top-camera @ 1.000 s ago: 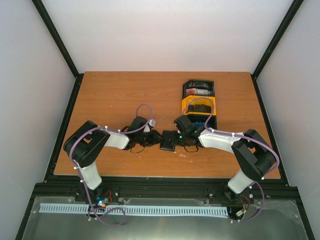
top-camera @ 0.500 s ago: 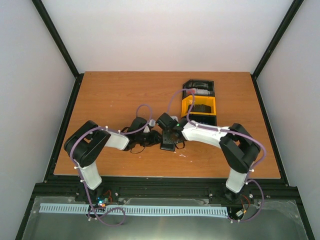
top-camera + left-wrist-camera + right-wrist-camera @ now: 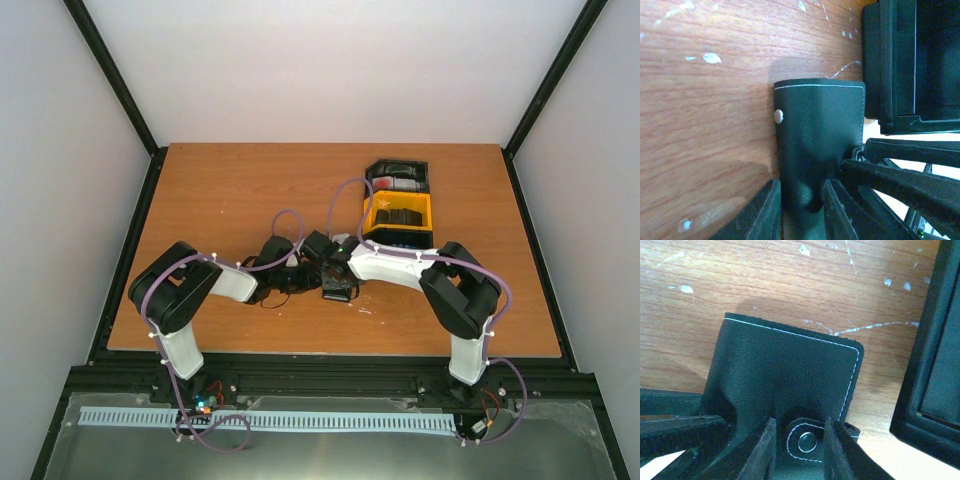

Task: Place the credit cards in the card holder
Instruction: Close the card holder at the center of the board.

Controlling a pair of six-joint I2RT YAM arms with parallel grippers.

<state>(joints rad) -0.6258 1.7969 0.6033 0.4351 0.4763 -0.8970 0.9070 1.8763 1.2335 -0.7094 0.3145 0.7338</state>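
Two hands meet at the black card holder near the middle of the tabletop.
The card holder sits on the wood, just left of the row of black and yellow trays. The left hand is closed on one end of it, with a finger pressed on each side. The right hand is at the other side. Its two fingers stand on each side of the closing tab with the round snap, but I cannot tell if they pinch it. Red and white credit cards sit in the far black tray, too small to see well.
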